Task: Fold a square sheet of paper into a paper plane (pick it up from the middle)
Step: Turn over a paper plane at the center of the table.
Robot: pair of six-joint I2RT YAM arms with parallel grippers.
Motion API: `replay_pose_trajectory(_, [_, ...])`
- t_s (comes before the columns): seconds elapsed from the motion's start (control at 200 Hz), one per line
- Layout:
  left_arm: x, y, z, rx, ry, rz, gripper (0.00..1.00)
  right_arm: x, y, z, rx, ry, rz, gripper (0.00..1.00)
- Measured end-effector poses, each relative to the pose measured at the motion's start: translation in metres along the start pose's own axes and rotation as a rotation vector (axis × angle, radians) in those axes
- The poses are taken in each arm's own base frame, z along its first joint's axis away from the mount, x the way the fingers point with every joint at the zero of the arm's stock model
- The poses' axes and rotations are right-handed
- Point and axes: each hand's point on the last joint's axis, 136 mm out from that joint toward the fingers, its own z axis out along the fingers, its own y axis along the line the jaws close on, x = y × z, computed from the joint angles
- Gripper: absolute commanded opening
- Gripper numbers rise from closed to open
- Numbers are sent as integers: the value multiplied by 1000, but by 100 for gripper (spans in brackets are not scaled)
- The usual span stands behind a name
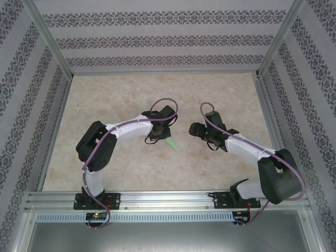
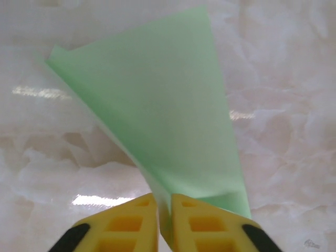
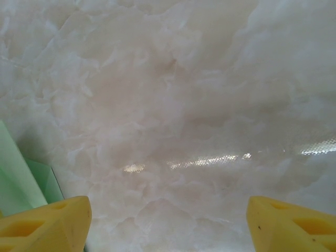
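The pale mint-green creased paper wedge [image 2: 168, 121] lies near the centre of the marbled beige table [image 1: 121, 100], pinched between the closed yellow fingers [image 2: 131, 220] of the left gripper [image 2: 164, 205]. At the wedge's 3 o'clock, the right gripper [image 3: 168, 212] hangs with its fingers spread wide.

No writing, label, brand, number or sign is readable on any surface.

Top camera fixed high behind the arms [image 1: 121, 131], looking down over the whole table [image 1: 220, 100]. Wrist cameras sit close above it, angled down at the surface. Both catch the green paper [image 2: 168, 121]
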Motion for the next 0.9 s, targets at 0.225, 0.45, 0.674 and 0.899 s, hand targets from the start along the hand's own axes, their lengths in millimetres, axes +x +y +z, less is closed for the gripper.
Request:
replay_pose_trajectory(0.225, [-13,-13,-13,42,-44,43,1,-2,6,-9,-46,-17,8,79])
replay_pose_trajectory(0.45, [-37,-53,-64,274,-142,126,0,-24,19,-34,-161,-117,25,78])
replay_pose_trajectory(0.674, [-38,-78,-65,492,-95,156,0,-18,40,-41,-281,-82,-3,68])
replay_pose_trajectory(0.899, [-21,-85,-48,598,-3,166,0,-5,48,-32,-298,-22,-18,53])
